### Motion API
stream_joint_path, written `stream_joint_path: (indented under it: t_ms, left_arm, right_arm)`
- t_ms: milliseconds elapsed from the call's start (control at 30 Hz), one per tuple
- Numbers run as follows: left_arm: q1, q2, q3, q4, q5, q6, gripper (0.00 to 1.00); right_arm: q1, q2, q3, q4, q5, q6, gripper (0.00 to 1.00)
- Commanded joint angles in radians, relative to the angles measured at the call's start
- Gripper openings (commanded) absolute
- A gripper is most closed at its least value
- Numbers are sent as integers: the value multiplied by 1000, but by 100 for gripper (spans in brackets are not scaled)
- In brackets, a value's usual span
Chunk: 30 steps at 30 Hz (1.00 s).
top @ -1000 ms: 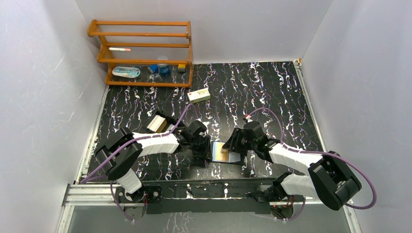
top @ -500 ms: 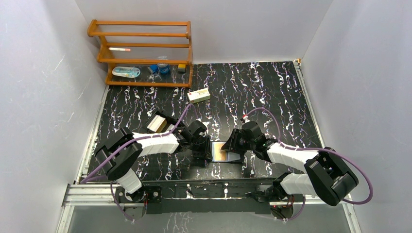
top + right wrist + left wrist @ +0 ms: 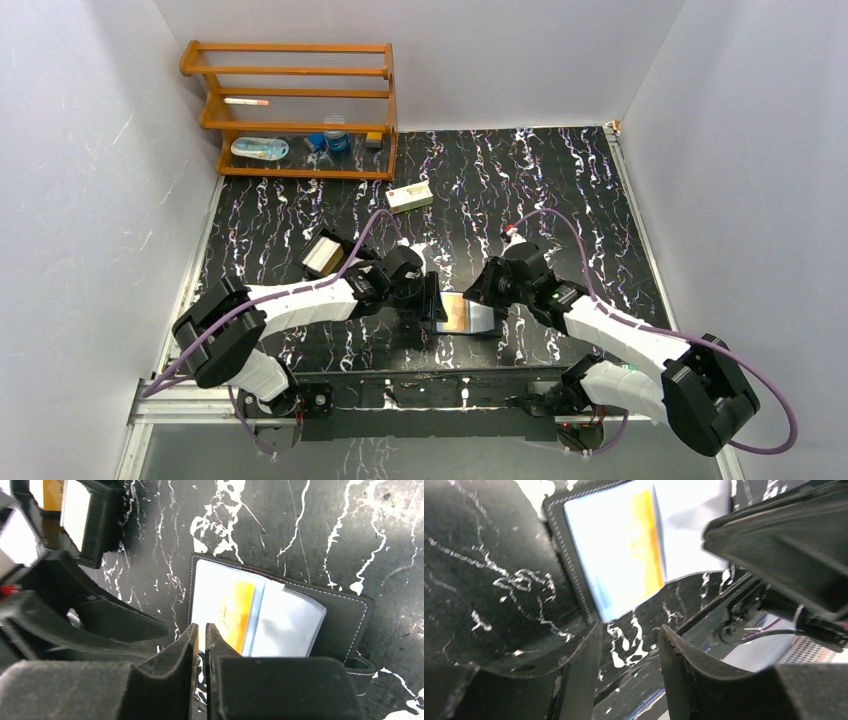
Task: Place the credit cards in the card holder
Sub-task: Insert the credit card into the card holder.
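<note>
The card holder (image 3: 468, 318) lies open on the table between my two arms. Its clear sleeves show in the right wrist view, and an orange-and-white card (image 3: 231, 611) sits in the left sleeve of the card holder (image 3: 345, 620). My right gripper (image 3: 201, 628) hovers over the holder's left page, its jaws almost together with nothing seen between them. My left gripper (image 3: 629, 635) stands open just off the holder's left edge (image 3: 574, 580), with bare table between its fingers. A stack of white credit cards (image 3: 322, 256) rests in a black box behind the left arm.
A cream carton (image 3: 410, 196) lies further back on the table. A wooden rack (image 3: 295, 110) with small items stands at the back left. White walls close in both sides. The black box (image 3: 95, 520) with the cards sits close to the left gripper.
My left gripper has opened and risen slightly by the holder's left edge. My right gripper has closed from partly open and moved over the holder's left page.
</note>
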Motion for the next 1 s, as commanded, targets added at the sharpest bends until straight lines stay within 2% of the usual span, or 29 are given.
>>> stream_joint_path:
  t_ms: [0, 200, 333, 600, 800, 967]
  left_arm:
    - [-3, -21, -21, 133, 7, -62, 45]
    - [-4, 33, 16, 127, -20, -38, 47]
    - [-3, 47, 4, 153, -28, -38, 50]
    - [-4, 65, -11, 208, -17, -18, 53]
    - [-3, 91, -5, 255, -1, -5, 53]
    - [-2, 113, 7, 219, -43, 7, 53]
  right_arm:
    - [1, 37, 21, -2, 9, -6, 16]
    - [2, 134, 20, 25, -4, 6, 11]
    - [2, 167, -21, 8, 52, 16, 7]
    - [1, 128, -102, 31, 92, 33, 4]
    - [1, 158, -116, 59, 81, 32, 3]
    - [0, 167, -167, 91, 70, 58, 3]
